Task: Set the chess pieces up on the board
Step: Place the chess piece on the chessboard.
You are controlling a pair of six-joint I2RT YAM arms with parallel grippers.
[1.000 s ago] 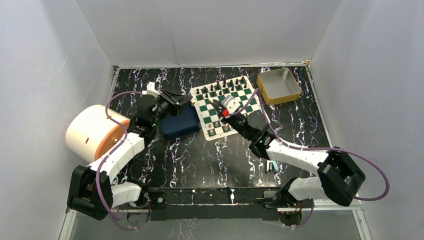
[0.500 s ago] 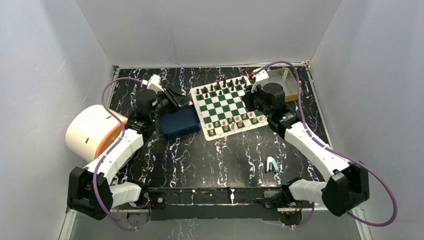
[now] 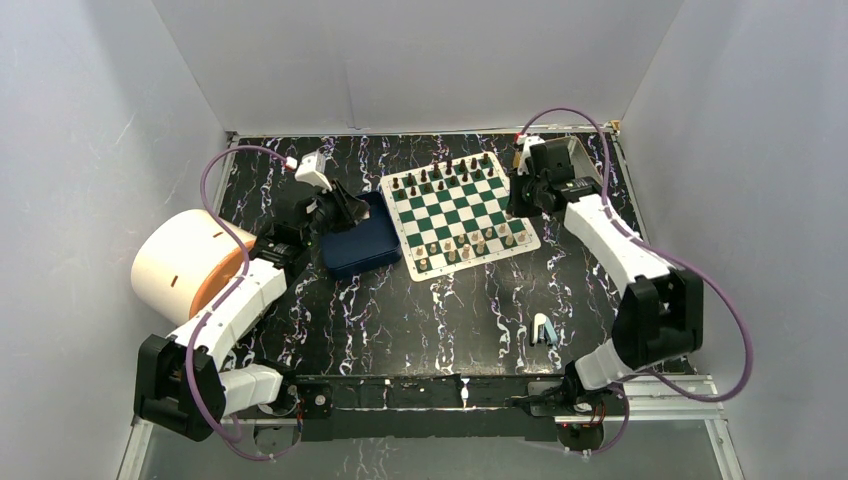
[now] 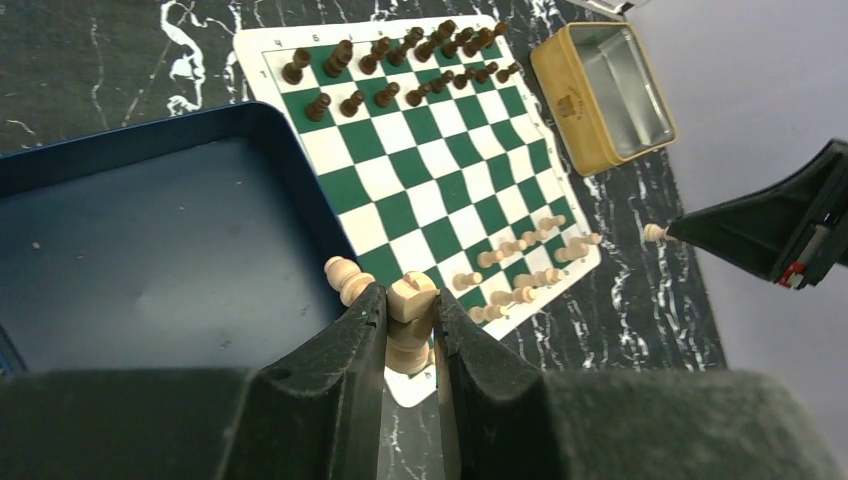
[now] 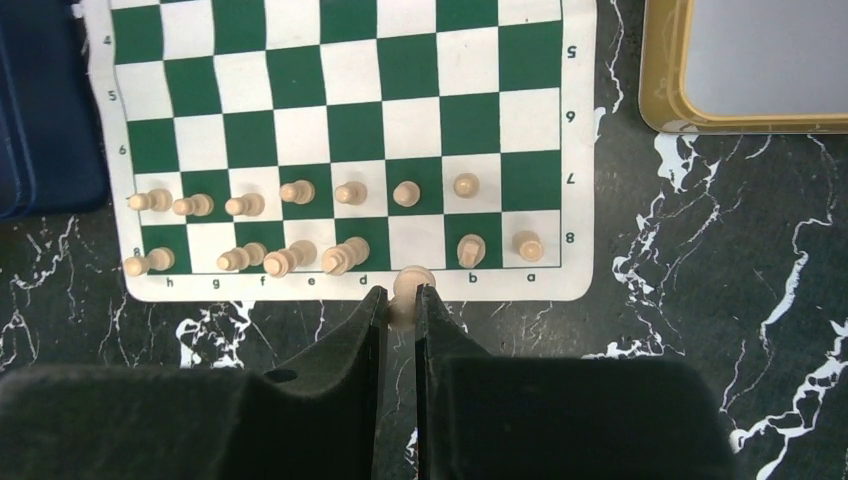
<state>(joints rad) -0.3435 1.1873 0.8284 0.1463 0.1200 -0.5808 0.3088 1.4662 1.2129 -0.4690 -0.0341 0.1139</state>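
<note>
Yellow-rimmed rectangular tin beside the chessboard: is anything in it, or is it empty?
Empty. The yellow-rimmed rectangular tin shows only its bare grey floor in the left wrist view.

Left gripper [image 4: 408, 335], jaws clamped on two cream chess pieces [image 4: 411, 298], seen against the board's [image 4: 432, 190] corner beside the blue tray [image 4: 150, 250].

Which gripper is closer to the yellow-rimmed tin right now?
Right. The right gripper, shut on a cream piece, hangs beside the board, next to the yellow-rimmed tin; the left gripper, gripping two more cream pieces, is across the board at the blue tray.
</note>
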